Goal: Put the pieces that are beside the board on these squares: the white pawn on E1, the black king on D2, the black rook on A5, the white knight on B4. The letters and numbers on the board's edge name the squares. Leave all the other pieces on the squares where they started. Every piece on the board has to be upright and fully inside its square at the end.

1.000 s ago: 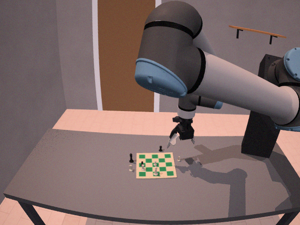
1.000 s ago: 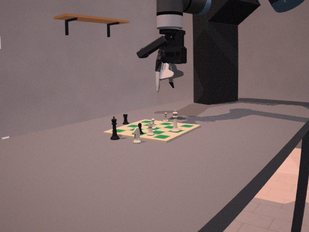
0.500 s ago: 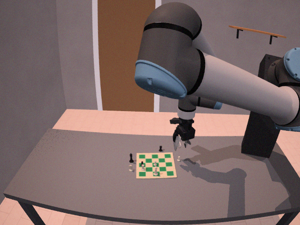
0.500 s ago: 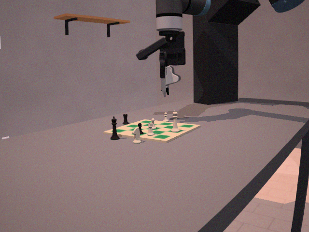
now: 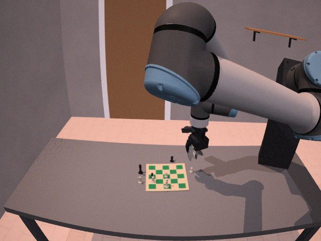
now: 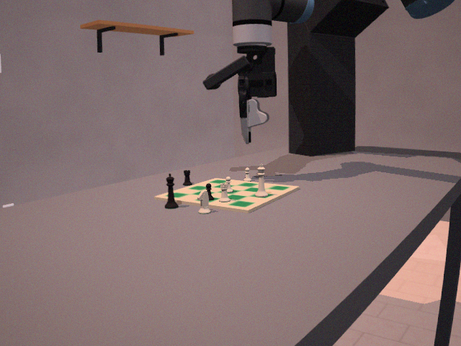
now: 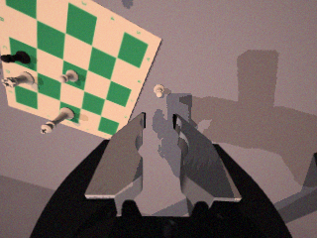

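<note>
Our jaws (image 5: 193, 154) are standing narrowed to a slim gap with nothing between them, hanging in the air above the desk (image 5: 77, 181). In the wrist view the two pads (image 7: 121, 159) are pointing down at bare desk surface, and the white pawn (image 7: 158, 90) is showing just beyond their tips, off the board's corner. We are hovering well above it, not touching it.

The white pawn (image 5: 191, 169) is standing upright on the desk just beside the right edge of the chessboard (image 5: 181, 189) in the top view. The black rook (image 5: 171, 158) is standing upright just beyond the board's far edge. On the left side of the board, the black king (image 5: 140, 168) is standing upright on the desk, and the white knight (image 5: 140, 179) is sitting just in front of it, also off the board.

On the green and cream squares we are seeing four pieces, all upright: a black pawn (image 6: 209, 192), a tall white piece with a crowned top (image 6: 261, 181), and two smaller white pieces (image 6: 224, 192) near the middle. We cannot read the edge letters and numbers at this size.

Our arm's shadow is lying across the desk to the right of the board. A wooden wall shelf (image 6: 135, 28) is hanging behind.
</note>
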Tool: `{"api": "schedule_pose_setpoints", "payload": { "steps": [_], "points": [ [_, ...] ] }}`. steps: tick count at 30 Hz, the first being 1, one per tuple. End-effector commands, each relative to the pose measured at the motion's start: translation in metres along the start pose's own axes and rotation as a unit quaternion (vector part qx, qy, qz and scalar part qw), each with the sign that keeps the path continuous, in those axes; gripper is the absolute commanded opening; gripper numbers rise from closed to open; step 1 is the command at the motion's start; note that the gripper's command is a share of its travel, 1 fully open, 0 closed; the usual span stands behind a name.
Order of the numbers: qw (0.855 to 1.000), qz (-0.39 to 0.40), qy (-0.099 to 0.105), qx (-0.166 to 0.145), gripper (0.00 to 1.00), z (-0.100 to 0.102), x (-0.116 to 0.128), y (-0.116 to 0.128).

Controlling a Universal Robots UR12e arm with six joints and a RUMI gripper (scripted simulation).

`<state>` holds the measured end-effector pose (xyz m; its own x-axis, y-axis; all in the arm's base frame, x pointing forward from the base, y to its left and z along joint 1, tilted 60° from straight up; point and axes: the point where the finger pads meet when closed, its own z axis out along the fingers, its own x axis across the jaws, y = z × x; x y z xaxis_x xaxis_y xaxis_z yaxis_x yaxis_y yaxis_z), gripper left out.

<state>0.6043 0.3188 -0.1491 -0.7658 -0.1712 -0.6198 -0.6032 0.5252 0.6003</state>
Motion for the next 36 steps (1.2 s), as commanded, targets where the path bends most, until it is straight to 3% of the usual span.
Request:
{"api": "schedule_pose_setpoints", "payload": {
  "steps": [1, 36],
  "points": [
    [1.000, 0.000, 0.000, 0.000, 0.20, -0.0004, -0.0002, -0.0002],
    [1.000, 0.000, 0.000, 0.000, 0.20, 0.0077, -0.0001, -0.0004]
  ]
}}
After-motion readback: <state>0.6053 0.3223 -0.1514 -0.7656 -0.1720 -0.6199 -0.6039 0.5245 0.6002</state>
